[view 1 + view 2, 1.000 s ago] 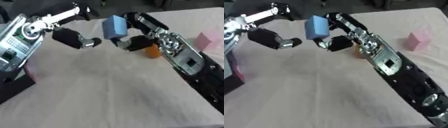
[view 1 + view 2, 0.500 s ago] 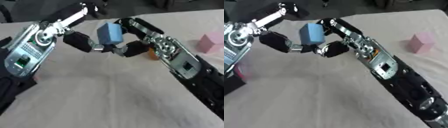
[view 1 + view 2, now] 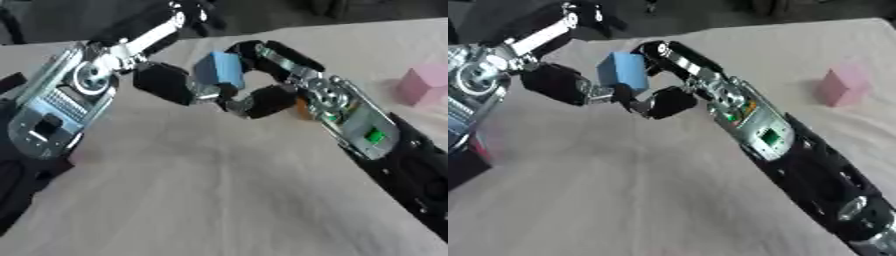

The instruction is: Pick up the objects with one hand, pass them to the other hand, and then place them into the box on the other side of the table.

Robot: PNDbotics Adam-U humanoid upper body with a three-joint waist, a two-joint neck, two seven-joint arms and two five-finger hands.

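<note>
Above the middle of the beige cloth-covered table, the right hand grasps a light blue rectangular block, fingers curled round it in mid-air. Meeting it, the left hand touches the block's side; whether its fingers have closed on it I cannot tell. Handover looks underway; boxing remains. Well apart to the right, a pink cube waits.

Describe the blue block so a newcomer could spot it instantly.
Start where the two black arms meet above the beige table, toward its far side. Between the left hand and the right hand sits the blue block, held off the cloth. The pink block stands alone on the table at the right, and an orange thing peeks from behind the right arm.
</note>
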